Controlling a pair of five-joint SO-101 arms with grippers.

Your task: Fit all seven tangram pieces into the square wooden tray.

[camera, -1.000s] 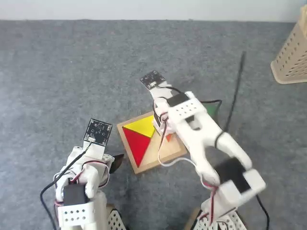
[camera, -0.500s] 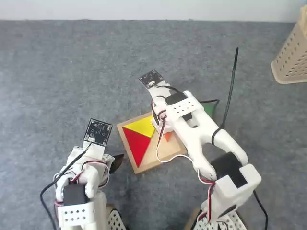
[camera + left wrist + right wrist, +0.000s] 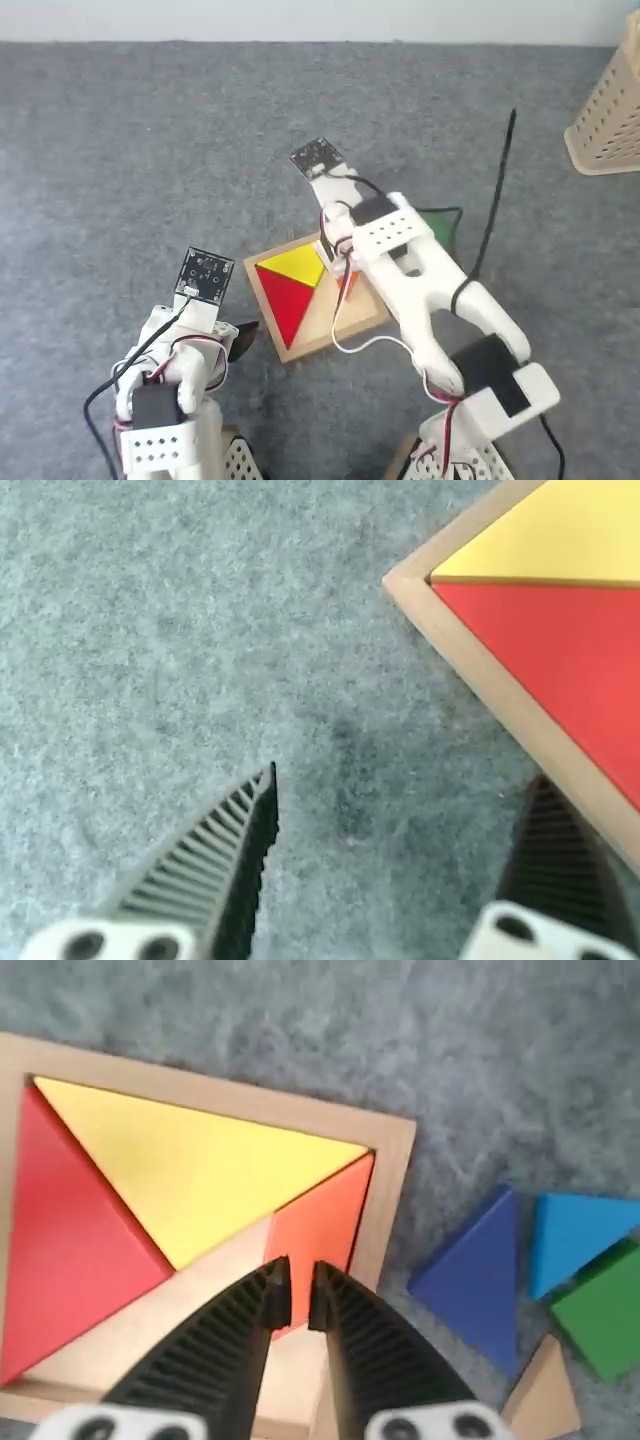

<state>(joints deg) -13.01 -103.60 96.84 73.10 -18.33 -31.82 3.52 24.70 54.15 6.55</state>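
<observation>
Against a second ago, the right arm reaches a shade farther across the wooden tray (image 3: 392,1185), and more of the orange piece (image 3: 325,1215) shows under its wrist in the high view. The left arm is just where it was. The right gripper (image 3: 297,1266) hangs over the orange piece with its jaws drawn almost together, a sliver of gap between them and nothing pinched in it. The orange piece lies flat inside the tray, in a corner, one edge against the yellow triangle (image 3: 200,1165), which in turn meets the red triangle (image 3: 70,1230). I judge this piece as good as placed (perhaps a last nudge into the corner is in hand), which makes three in and four to go.

Bare wood remains in the tray on the side of the orange piece away from the yellow triangle. Outside the tray, beyond the rim nearest the orange piece, the dark blue triangle (image 3: 475,1285) lies closest. The light blue triangle (image 3: 580,1235), the green piece (image 3: 605,1310) and a pale tan piece (image 3: 545,1400) are bunched close behind it.

The left gripper (image 3: 405,780) is spread wide and empty over the carpet (image 3: 150,630), just off the tray's corner by the yellow and red triangles and clear of the rim.
</observation>
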